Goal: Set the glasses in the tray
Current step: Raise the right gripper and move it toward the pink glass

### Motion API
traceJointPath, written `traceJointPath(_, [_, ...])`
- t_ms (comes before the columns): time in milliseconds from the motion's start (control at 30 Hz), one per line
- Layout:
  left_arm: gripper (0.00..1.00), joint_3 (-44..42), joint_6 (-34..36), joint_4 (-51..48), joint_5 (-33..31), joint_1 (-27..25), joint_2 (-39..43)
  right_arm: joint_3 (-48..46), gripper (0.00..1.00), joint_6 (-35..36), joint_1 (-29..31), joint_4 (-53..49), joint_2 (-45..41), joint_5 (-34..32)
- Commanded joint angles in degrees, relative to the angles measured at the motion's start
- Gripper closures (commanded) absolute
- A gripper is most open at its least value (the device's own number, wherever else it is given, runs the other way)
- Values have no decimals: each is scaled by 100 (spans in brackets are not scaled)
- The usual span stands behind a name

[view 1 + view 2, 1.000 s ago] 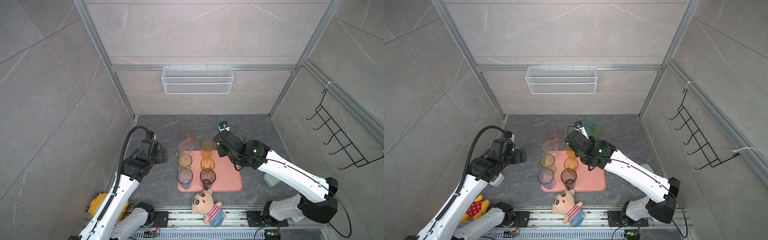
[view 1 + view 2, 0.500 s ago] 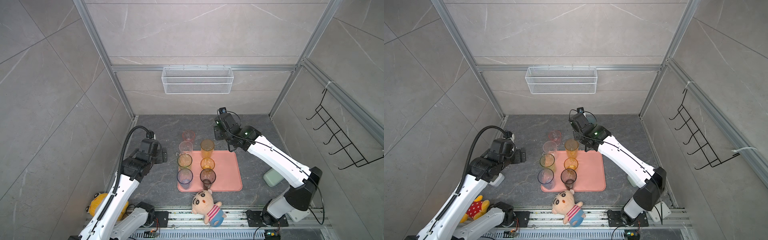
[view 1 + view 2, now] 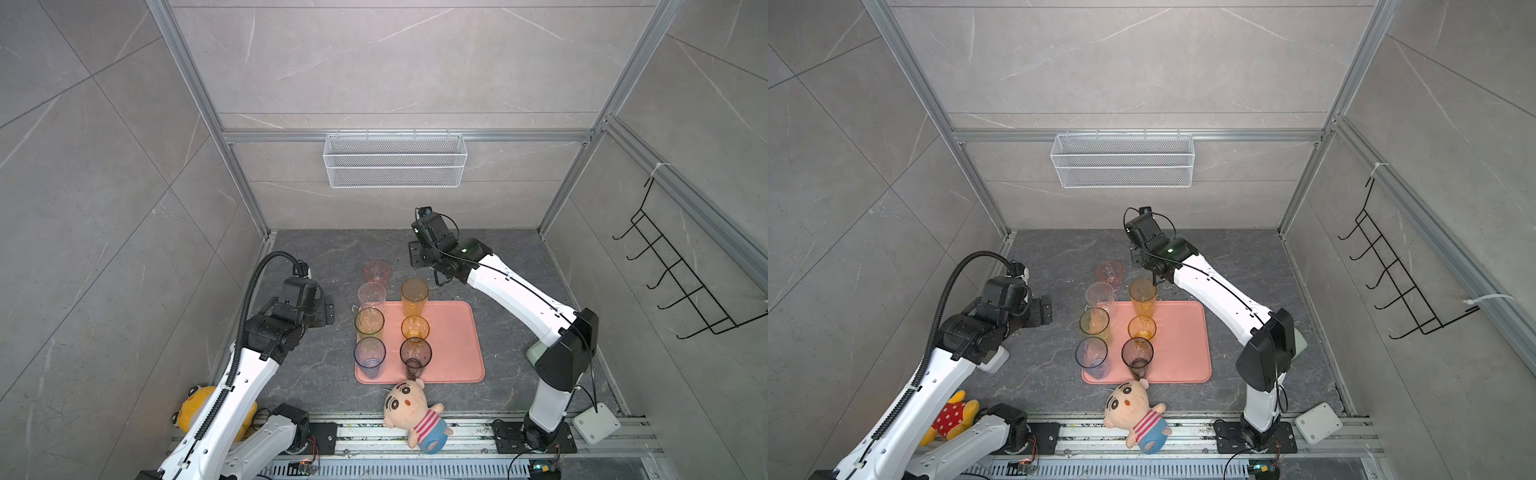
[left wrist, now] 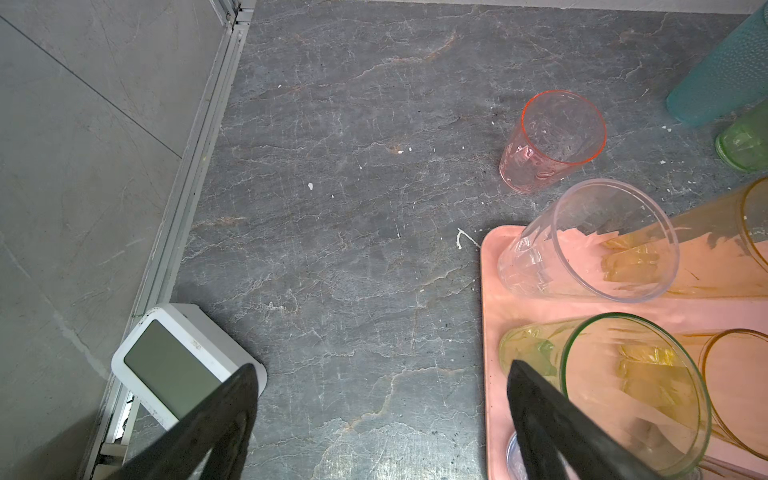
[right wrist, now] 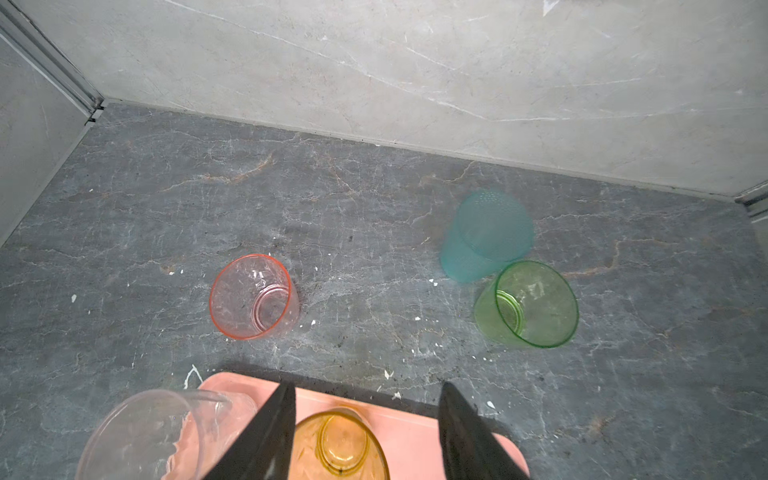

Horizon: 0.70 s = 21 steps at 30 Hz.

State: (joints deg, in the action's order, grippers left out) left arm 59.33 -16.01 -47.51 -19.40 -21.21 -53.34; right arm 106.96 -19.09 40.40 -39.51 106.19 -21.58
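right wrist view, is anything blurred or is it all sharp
Right wrist view: the teal glass looks smeared and soft, while the pink glass and green glass have crisp rims; left wrist view: the same teal glass shows its dotted texture clearly.

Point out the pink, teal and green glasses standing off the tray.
pink glass [image 5: 249,297], right wrist view, inner wall below the rim.
teal glass [image 5: 486,237], right wrist view, outer side wall.
green glass [image 5: 534,305], right wrist view, inner wall.

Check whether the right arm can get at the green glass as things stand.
Probably yes. The right gripper is open and empty, and bare tabletop lies between it and the green glass. The teal glass stands close beside it, so care is needed.
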Motion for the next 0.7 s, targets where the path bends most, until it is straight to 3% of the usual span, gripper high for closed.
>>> traceJointPath(0, [6,-9,3,125,-47,29,61,254,43,-198,-38,133,300,218])
traceJointPath(667, [6,-3,15,128,0,29,9,2538,43,-480,-94,-717,2682,856])
